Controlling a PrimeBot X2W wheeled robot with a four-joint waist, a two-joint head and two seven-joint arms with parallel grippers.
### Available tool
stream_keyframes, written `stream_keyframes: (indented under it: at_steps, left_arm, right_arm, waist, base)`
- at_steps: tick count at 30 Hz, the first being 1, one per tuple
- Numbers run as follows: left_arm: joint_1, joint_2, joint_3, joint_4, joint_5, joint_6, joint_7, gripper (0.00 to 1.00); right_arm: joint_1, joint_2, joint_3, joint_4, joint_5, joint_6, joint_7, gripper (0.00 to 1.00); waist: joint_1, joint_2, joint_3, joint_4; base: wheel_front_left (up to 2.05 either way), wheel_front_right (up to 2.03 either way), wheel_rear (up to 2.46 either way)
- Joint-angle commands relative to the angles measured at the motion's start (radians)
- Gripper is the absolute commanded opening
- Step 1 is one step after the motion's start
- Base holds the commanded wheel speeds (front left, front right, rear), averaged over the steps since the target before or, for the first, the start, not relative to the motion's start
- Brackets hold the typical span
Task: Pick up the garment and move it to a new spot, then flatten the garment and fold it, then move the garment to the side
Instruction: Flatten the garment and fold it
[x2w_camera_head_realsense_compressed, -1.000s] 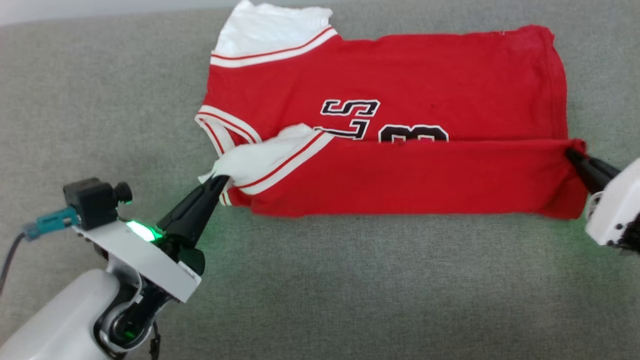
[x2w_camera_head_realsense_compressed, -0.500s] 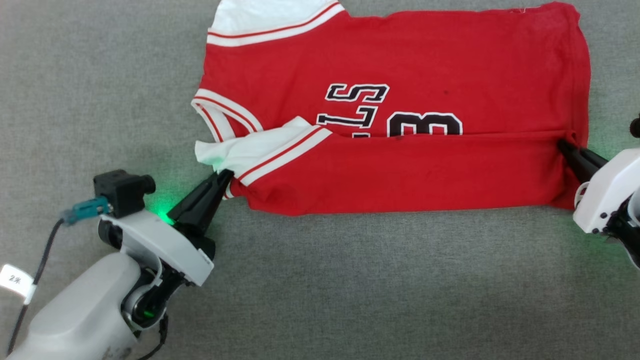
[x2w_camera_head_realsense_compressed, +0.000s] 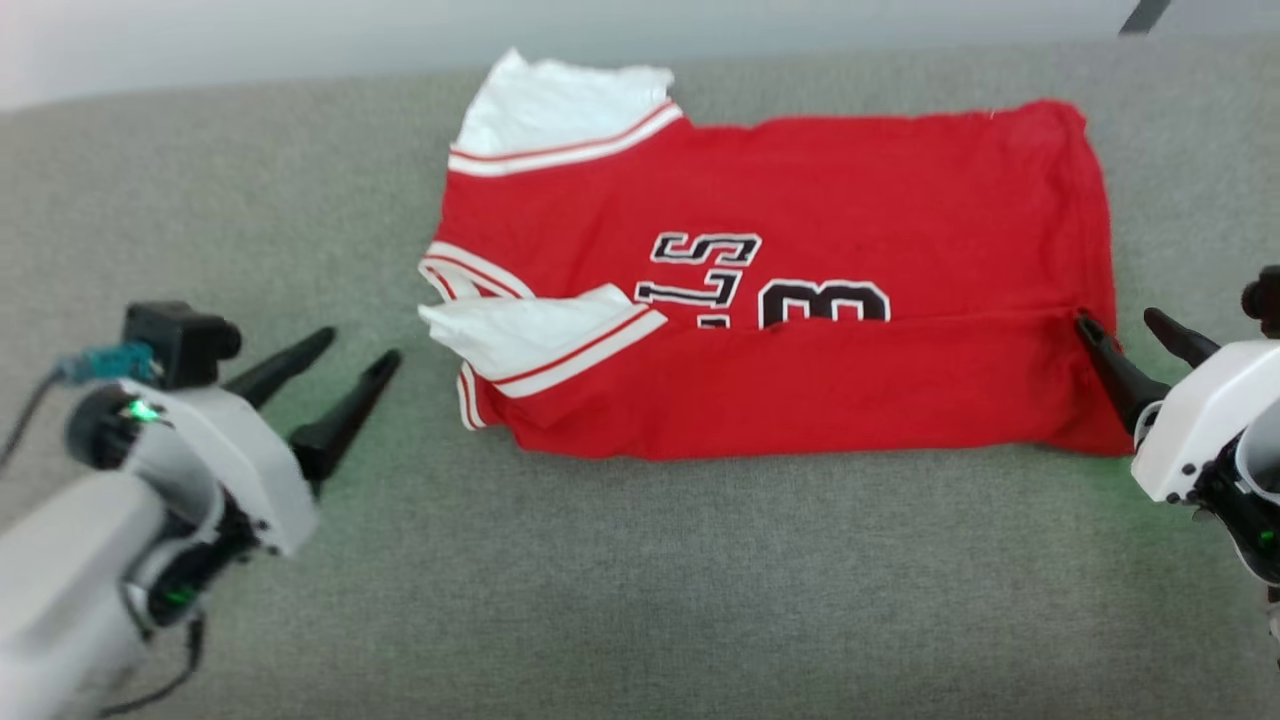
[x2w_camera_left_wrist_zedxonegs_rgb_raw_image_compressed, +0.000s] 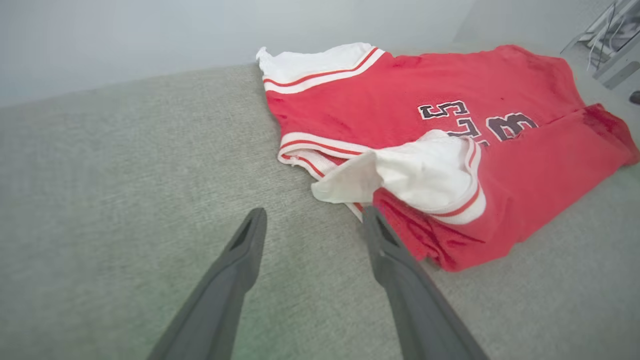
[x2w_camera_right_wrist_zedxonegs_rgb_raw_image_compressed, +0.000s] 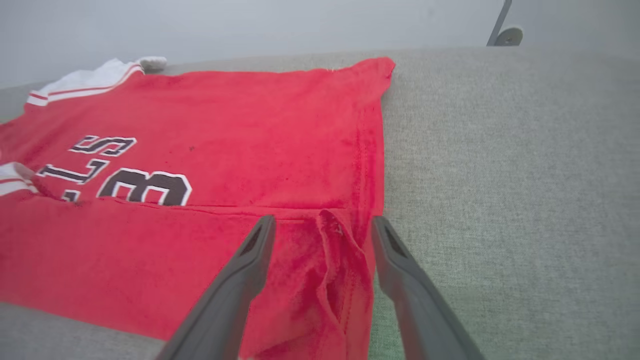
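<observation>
The garment (x2w_camera_head_realsense_compressed: 800, 190) is a red jersey with white striped sleeves and black lettering, lying flat on the grey cloth surface. Its near edge is folded up over the lower part of the lettering. My left gripper (x2w_camera_head_realsense_compressed: 358, 345) is open and empty, a short way left of the white sleeve (x2w_camera_left_wrist_zedxonegs_rgb_raw_image_compressed: 420, 170); its fingers (x2w_camera_left_wrist_zedxonegs_rgb_raw_image_compressed: 235, 265) are held well above the grey surface. My right gripper (x2w_camera_head_realsense_compressed: 1118, 320) is open at the garment's right edge, its jaws on either side of a raised pucker of red cloth (x2w_camera_right_wrist_zedxonegs_rgb_raw_image_compressed: 335, 250) at the fold's corner, without pinching it.
The grey fabric surface (x2w_camera_head_realsense_compressed: 640, 580) stretches wide in front of and beside the garment. Its far edge meets a pale wall (x2w_camera_head_realsense_compressed: 250, 40). A metal stand (x2w_camera_right_wrist_zedxonegs_rgb_raw_image_compressed: 504, 31) rises behind the far right corner.
Both grippers have opened and let go of the garment. The left one has drawn back to the left, away from the sleeve. The head camera has shifted too.
</observation>
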Motion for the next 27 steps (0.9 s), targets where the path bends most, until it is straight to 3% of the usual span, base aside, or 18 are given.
stream_keyframes:
  at_steps: [1,6,13,20,27]
  left_arm:
    - [-0.013,0.007,-0.003,-0.011,-0.007,0.003,0.020,1.00]
    - [-0.036,0.073,-0.035,-0.106,-0.094,0.040,0.279,1.00]
    - [-0.052,0.079,-0.093,-0.258,-0.241,0.147,0.616,1.00]
    - [-0.120,0.007,-0.083,-0.135,-0.265,0.166,0.675,1.00]
    - [-0.168,-0.076,-0.095,0.071,-0.267,0.122,0.705,1.00]
  right_arm:
    - [0.016,0.003,-0.008,-0.004,0.008,-0.001,-0.007,1.00]
    - [0.046,0.007,-0.021,-0.024,0.015,-0.001,-0.016,1.00]
    - [0.060,0.025,-0.010,-0.062,0.011,-0.001,-0.015,1.00]
    - [0.043,0.037,-0.008,-0.085,0.006,-0.001,-0.009,1.00]
    - [0.045,0.049,-0.002,-0.097,0.004,-0.001,-0.013,1.00]
  waist:
    - [0.0000,0.0000,-0.051,0.003]
    - [0.0000,0.0000,-0.091,-0.002]
    - [0.0000,0.0000,-0.081,-0.039]
    - [0.0000,0.0000,-0.039,-0.096]
    - [0.0000,0.0000,-0.013,-0.149]
  base:
    - [0.00,0.00,0.00]
    - [0.00,0.00,0.00]
    - [0.00,0.00,0.00]
    - [0.00,0.00,0.00]
    - [0.00,0.00,0.00]
